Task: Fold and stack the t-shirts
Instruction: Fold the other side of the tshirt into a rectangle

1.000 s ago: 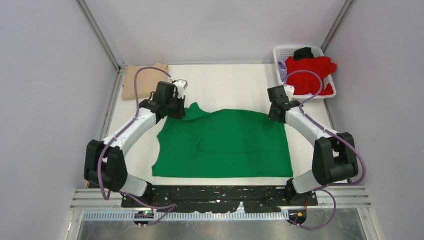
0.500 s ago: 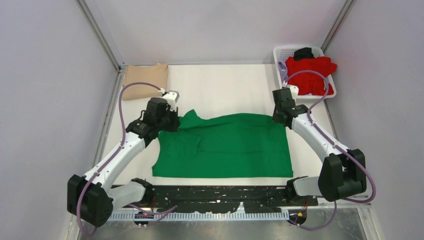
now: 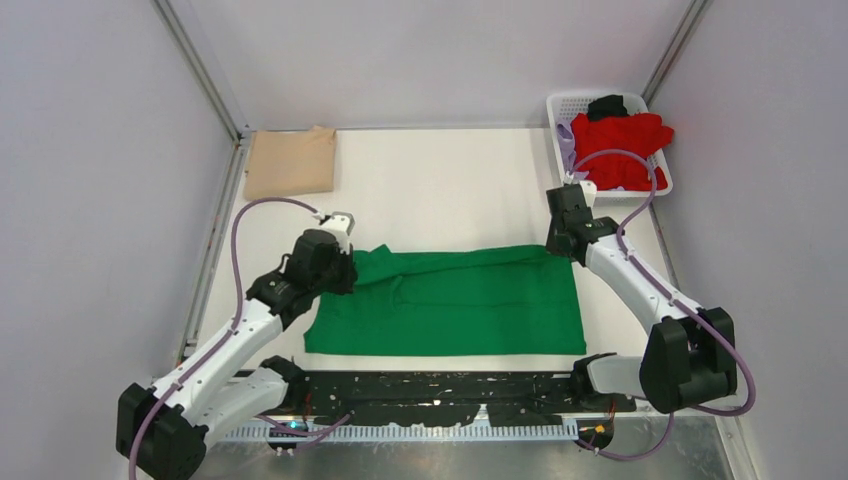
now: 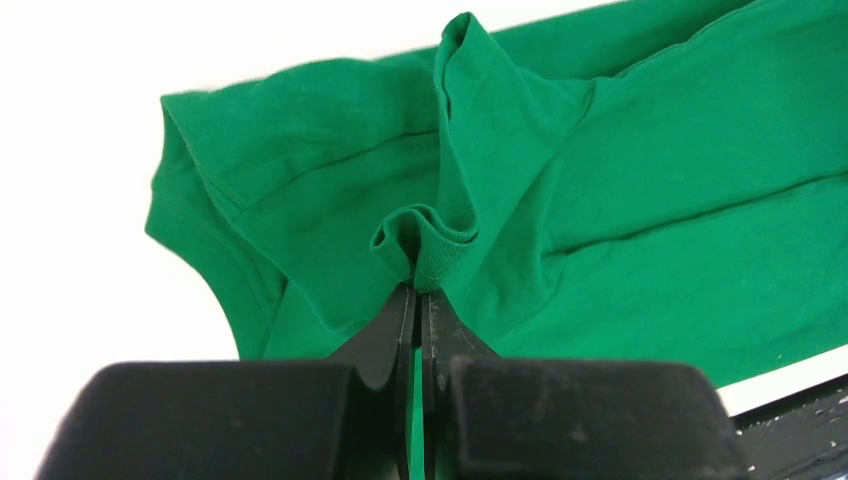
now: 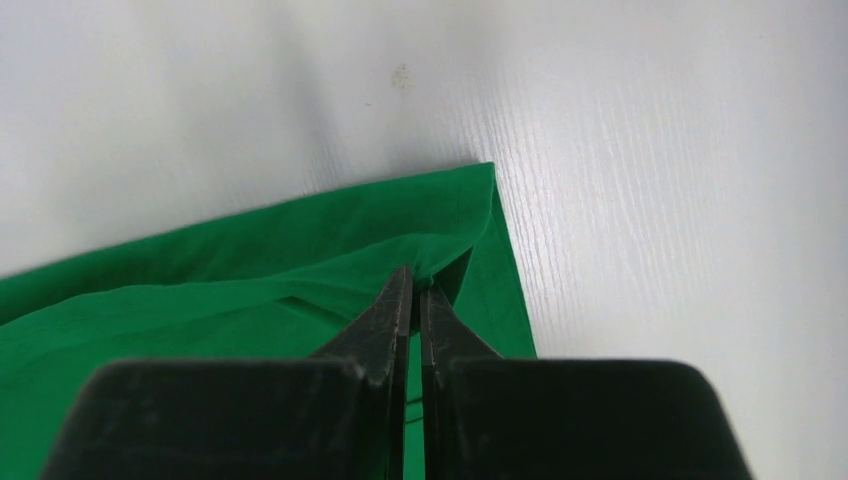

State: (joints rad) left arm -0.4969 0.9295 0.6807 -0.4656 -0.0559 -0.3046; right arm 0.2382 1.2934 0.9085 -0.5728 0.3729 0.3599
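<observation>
A bright green t-shirt (image 3: pixel 450 305) lies on the white table, its far part lifted and doubled toward the near edge. My left gripper (image 3: pixel 345 262) is shut on the shirt's ribbed collar edge (image 4: pixel 425 250) at its far left. My right gripper (image 3: pixel 555 240) is shut on the shirt's far right corner (image 5: pixel 440 255). A folded tan t-shirt (image 3: pixel 290 160) lies at the far left. A red t-shirt (image 3: pixel 620 145) hangs over the white basket (image 3: pixel 565 105) at the far right, with lilac (image 3: pixel 566 140) and black (image 3: pixel 606 106) garments.
Grey walls with metal frame posts enclose the table on the left, right and back. A black perforated base plate (image 3: pixel 440 390) runs along the near edge between the arm bases. Bare white tabletop (image 3: pixel 440 190) lies beyond the green shirt.
Both grippers have pulled the green shirt's far edge toward the near side, so the shirt looks shorter front to back. The left arm has drawn back most.
</observation>
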